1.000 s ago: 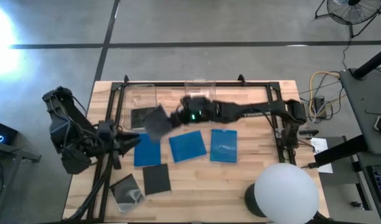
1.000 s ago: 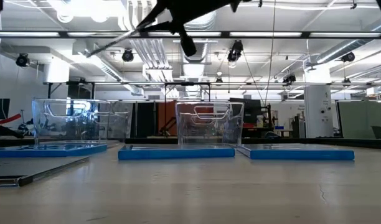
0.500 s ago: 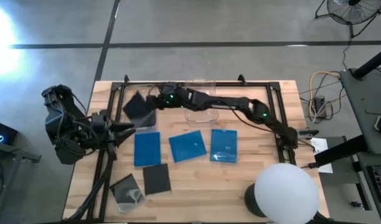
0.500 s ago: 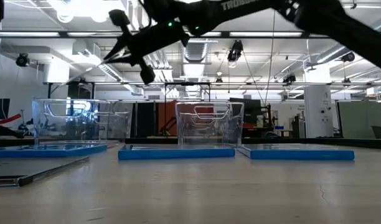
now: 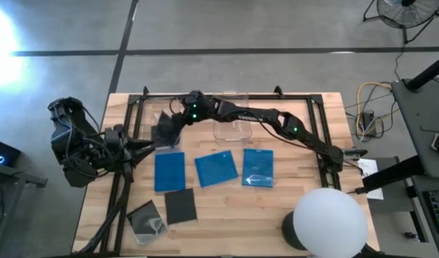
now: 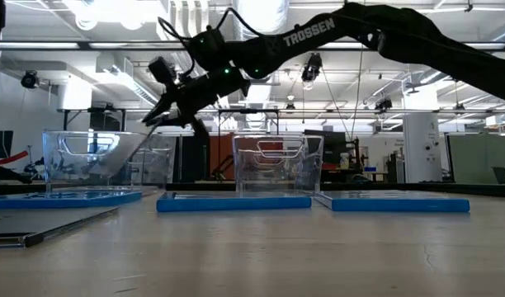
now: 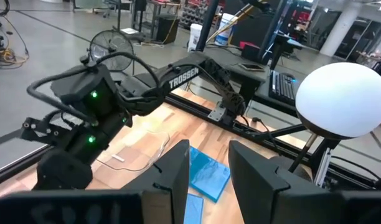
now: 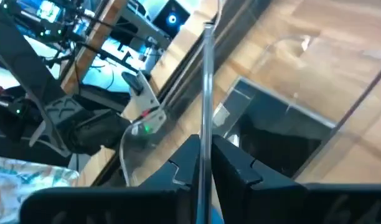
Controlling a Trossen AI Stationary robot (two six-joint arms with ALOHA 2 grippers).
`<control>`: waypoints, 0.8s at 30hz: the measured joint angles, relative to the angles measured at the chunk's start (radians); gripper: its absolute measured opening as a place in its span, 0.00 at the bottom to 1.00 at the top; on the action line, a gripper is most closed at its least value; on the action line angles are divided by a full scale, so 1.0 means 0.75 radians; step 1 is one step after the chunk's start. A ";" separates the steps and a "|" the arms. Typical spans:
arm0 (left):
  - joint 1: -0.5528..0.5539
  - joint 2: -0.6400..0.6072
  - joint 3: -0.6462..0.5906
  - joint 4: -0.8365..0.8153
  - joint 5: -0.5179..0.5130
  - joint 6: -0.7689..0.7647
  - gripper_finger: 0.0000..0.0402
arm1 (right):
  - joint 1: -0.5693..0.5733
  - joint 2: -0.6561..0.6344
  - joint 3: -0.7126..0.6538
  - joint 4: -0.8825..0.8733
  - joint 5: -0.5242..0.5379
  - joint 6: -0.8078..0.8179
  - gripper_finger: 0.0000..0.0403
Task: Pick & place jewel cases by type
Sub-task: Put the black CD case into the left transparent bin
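Plastic everywhere: three bright blue flat square jewel cases (image 5: 216, 169) lie in a row on my pale wooden slatted table (image 5: 291, 193), two dark grey translucent ones (image 5: 181, 207) nearer the front. My right gripper (image 5: 175, 123) pinches a thin dark translucent case (image 5: 163, 129) edge-on, tilted over the left clear rectangular bin (image 6: 92, 159), where another dark case (image 8: 284, 134) lies flat. My left gripper (image 7: 206, 171) waits over the table's left side, fingers parted, empty. Beyond, a workshop hall.

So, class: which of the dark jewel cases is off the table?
The dark case pinched edge-on in the right gripper, over the left clear bin; the others lie flat.
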 joint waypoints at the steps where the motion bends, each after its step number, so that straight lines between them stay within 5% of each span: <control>1: 0.000 -0.001 0.000 -0.001 0.000 0.000 0.23 | 0.003 0.003 0.003 0.022 0.000 -0.004 0.11; 15: -0.001 0.006 0.000 -0.001 -0.011 -0.014 0.23 | 0.019 -0.001 0.007 0.089 0.203 -0.085 0.48; 24: 0.000 0.007 0.000 -0.006 -0.010 -0.021 0.23 | 0.053 -0.117 0.009 -0.215 0.221 -0.284 0.52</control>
